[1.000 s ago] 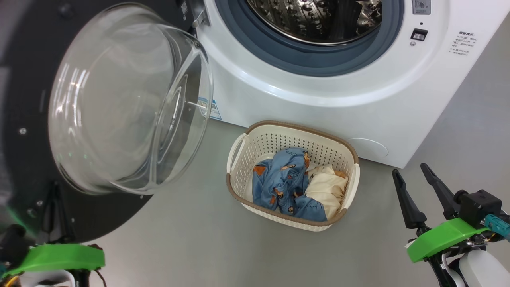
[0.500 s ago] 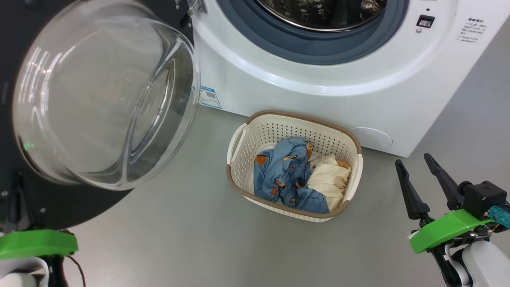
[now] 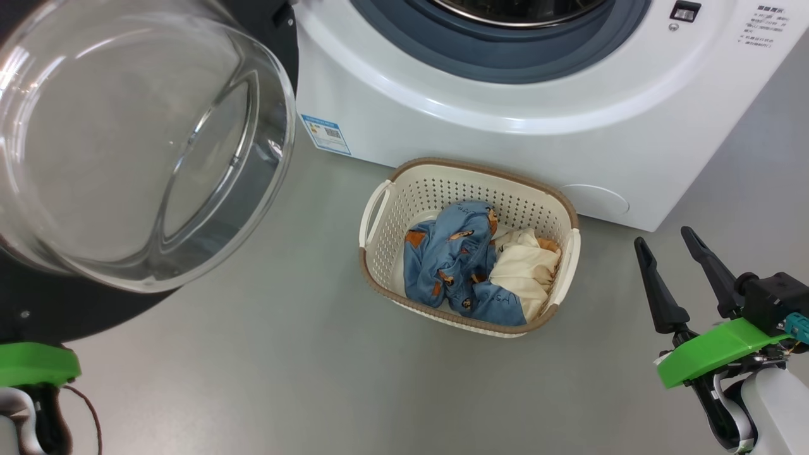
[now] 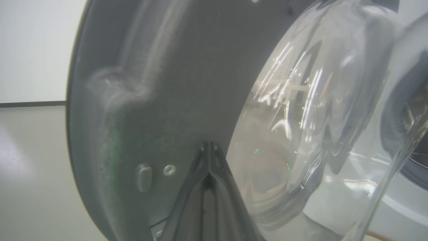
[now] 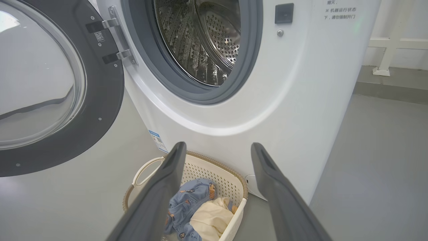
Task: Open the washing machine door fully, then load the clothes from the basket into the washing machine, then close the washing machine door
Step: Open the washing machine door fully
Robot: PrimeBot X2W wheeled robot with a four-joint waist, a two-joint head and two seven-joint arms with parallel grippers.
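The washing machine (image 3: 505,126) stands with its steel drum (image 5: 204,40) exposed. The washing machine door (image 3: 139,145) is swung out to the left, its glass bowl facing me inside the black rim (image 5: 103,100). My left gripper (image 4: 209,145) is shut, its joined tips close against the door's dark inner rim (image 4: 160,83); whether they touch is unclear. The basket (image 3: 442,196) sits on the floor before the machine, holding the clothes: a blue printed piece (image 3: 452,265) and a cream piece (image 3: 524,278). My right gripper (image 3: 662,236) hangs open and empty to the basket's right, with the basket (image 5: 214,167) seen between its fingers.
Grey floor (image 3: 284,379) spreads in front of the basket and to the machine's right. A white railing (image 5: 391,43) stands on a raised ledge behind the machine's right side. A blue label (image 3: 325,134) is on the machine's lower front.
The door has swung further left, away from the machine, uncovering the blue label. My left arm's green mount has slid left with it. The head camera has shifted; the right gripper stays open.
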